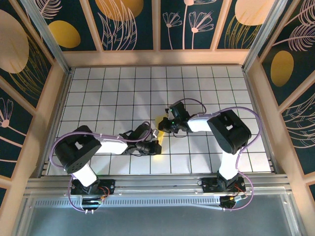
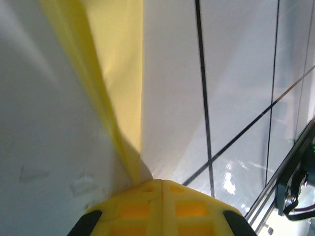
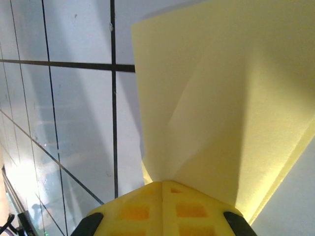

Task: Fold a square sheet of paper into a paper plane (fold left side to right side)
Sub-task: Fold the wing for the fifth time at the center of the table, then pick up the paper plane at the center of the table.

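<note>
Where the left gripper [image 2: 162, 191] shows in its own wrist camera, its two yellow fingertips are pressed together with no gap. The edge of the paper [image 2: 123, 59] runs straight down into the seam between them, so they pinch it. From there the paper stretches away as a narrow band, deeper yellow along its left side and paler on the flat face beside it. The white table [image 2: 236, 88] with its black grid lines lies behind.

The right gripper [image 3: 162, 191] is closed the same way, its tips meeting on the paper. In that view the paper fans out wide toward the upper right, with a soft crease running up from the tips and a second layer showing along the lower right edge.

From above, the two grippers sit close together near the middle of the table, the left one nearer the arm bases and the right one just beyond it. The paper shows as a narrow yellow strip between them. Whether it touches the table I cannot tell.

The left arm [image 1: 110, 146] reaches in from the left and the right arm [image 1: 202, 123] from the right, each trailing a purple cable [image 1: 246, 115]. Dark patterned walls [image 1: 128, 24] enclose the table.
</note>
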{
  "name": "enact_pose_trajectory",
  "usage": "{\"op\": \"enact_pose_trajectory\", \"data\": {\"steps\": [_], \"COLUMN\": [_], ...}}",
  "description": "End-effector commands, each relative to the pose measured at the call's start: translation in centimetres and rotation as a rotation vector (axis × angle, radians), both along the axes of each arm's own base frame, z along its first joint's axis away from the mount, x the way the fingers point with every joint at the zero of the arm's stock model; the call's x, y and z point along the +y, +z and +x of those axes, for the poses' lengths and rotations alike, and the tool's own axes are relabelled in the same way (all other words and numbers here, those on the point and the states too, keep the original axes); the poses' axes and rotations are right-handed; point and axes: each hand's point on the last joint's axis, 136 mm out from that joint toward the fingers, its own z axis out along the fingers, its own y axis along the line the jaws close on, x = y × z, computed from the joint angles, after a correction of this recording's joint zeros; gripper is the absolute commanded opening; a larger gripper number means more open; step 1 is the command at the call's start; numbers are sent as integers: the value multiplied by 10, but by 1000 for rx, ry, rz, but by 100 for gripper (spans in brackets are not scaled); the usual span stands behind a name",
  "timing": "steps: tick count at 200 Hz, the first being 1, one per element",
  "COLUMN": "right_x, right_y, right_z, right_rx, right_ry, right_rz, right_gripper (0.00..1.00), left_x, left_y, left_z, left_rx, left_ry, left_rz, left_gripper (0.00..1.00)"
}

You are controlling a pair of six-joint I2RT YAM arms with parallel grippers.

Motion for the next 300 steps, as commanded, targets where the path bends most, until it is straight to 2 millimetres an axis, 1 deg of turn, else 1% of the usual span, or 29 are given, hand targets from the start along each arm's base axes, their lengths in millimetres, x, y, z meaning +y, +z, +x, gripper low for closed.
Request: {"op": "enact_pose_trajectory", "data": {"steps": [1, 6, 21, 35, 47, 60, 75, 88, 100, 115, 128, 151, 179, 197, 208, 244, 249, 271, 300], "right_x": [-17, -16, -15, -16, -19, -24, -32, -38, -43, -41, -36, -30, -23, -22, -22, -25, -26, -29, -34], "right_y": [-20, -13, 7, 28, 44, 61, 71, 73, 73, 70, 67, 52, 34, 26, 23, 23, 24, 29, 39], "right_z": [2, 7, 19, 29, 34, 37, 36, 32, 28, 21, 16, 12, 13, 14, 14, 14, 14, 13, 11], "right_rx": [12, -8, -61, -113, -152, -196, -227, -239, -249, -262, -266, -257, -250, -245, -242, -254, -255, -266, -283], "right_ry": [1, 1, -8, -25, -42, -68, -101, -129, -150, -162, -160, -152, -129, -121, -121, -128, -129, -133, -146], "right_rz": [-140, -142, -158, -176, -198, -230, -279, -345, -417, -487, -523, -601, -679, -714, -727, -752, -755, -762, -761], "right_gripper": [0, 0, 8, 20, 27, 35, 43, 49, 57, 63, 66, 67, 66, 63, 59, 37, 33, 18, 1], "left_x": [9, 10, 16, 31, 48, 69, 90, 104, 115, 124, 129, 138, 141, 144, 146, 150, 151, 158, 165], "left_y": [10, 16, 35, 51, 61, 73, 88, 99, 108, 114, 116, 116, 112, 106, 105, 106, 107, 115, 130], "left_z": [-6, -2, 13, 33, 49, 67, 86, 100, 111, 119, 124, 126, 122, 119, 118, 117, 117, 120, 123], "left_rx": [4, -15, -74, -136, -190, -259, -350, -418, -465, -498, -520, -537, -533, -521, -516, -524, -528, -561, -603], "left_ry": [13, 21, 61, 128, 200, 288, 391, 470, 537, 596, 624, 651, 652, 653, 656, 669, 669, 681, 694], "left_rz": [15, 4, -15, -12, 6, 34, 88, 133, 173, 201, 218, 255, 264, 276, 282, 293, 298, 335, 357], "left_gripper": [2, 3, 2, 2, 3, 8, 19, 26, 28, 31, 32, 33, 34, 34, 34, 35, 35, 35, 36]}}
